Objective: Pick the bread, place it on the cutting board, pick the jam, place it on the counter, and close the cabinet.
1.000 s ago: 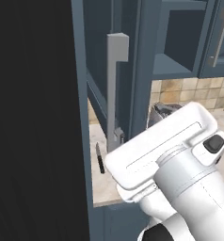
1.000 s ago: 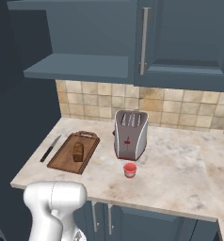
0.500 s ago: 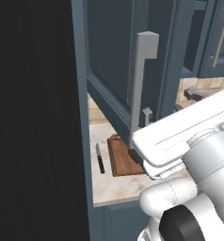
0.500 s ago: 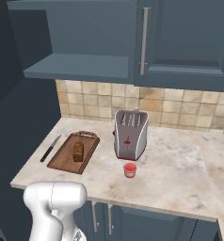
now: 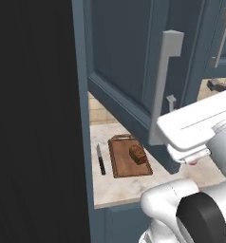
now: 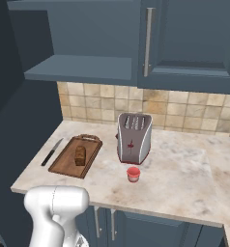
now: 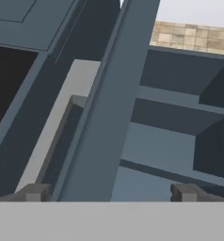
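Observation:
The bread (image 6: 80, 155) lies on the cutting board (image 6: 64, 164) at the counter's (image 6: 184, 178) left end; both also show in the left base view as bread (image 5: 137, 154) on the board (image 5: 120, 163). The jam (image 6: 133, 174) stands on the counter in front of the toaster. The cabinet (image 6: 78, 70) is open, its door (image 5: 124, 61) swung out with the light-grey bar handle (image 5: 163, 85). My gripper (image 7: 109, 193) is open, and the door's edge (image 7: 109, 113) runs up between the fingertips (image 7: 36, 192).
A silver toaster (image 6: 134, 137) stands mid-counter. A black-handled knife (image 6: 51, 152) lies left of the board. A closed upper cabinet door (image 6: 189, 34) hangs to the right. My white arm (image 5: 200, 142) crosses below the open door.
In the left base view the door and its handle have swung to the right, and my arm went with them, uncovering the board and bread. The right base view is unchanged.

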You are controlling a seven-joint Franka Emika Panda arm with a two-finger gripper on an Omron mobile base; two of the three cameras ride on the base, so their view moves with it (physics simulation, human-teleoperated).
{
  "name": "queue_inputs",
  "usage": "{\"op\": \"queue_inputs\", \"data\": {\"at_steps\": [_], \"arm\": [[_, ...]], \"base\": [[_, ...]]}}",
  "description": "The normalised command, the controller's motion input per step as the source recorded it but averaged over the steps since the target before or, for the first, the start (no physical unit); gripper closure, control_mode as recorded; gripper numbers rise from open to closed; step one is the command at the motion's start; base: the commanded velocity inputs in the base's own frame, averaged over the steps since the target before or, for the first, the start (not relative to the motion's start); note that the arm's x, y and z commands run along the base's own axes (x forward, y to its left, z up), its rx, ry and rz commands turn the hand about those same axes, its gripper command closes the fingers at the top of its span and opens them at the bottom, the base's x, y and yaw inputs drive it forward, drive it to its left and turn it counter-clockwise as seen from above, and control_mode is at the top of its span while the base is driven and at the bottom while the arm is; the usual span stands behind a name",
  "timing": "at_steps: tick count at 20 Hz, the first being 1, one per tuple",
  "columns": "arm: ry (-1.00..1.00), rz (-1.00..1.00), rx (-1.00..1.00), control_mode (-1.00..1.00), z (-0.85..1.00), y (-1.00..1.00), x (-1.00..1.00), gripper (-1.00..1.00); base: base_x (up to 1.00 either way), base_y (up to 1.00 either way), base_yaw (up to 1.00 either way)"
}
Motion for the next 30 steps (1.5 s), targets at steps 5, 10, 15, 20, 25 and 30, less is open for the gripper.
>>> {"op": "queue_inputs", "data": {"at_steps": [5, 10, 15, 20, 25, 30], "arm": [[-0.14, 0.0, 0.03, -1.0, -0.1, -0.4, 0.56, -1.0], [-0.15, 0.0, 0.02, -1.0, -0.11, -0.38, 0.55, -1.0], [-0.15, 0.0, 0.01, -1.0, -0.14, -0.35, 0.54, -1.0], [-0.16, -0.01, 0.01, -1.0, -0.12, -0.37, 0.52, -1.0], [-0.16, -0.03, 0.0, -1.0, -0.1, -0.39, 0.5, -1.0], [-0.15, -0.05, 0.0, -1.0, -0.16, -0.34, 0.49, -1.0]], "base": [[0.0, 0.0, 0.0], [0.0, 0.0, 0.0], [0.0, 0.0, 0.0], [0.0, 0.0, 0.0], [0.0, 0.0, 0.0], [0.0, 0.0, 0.0]]}}
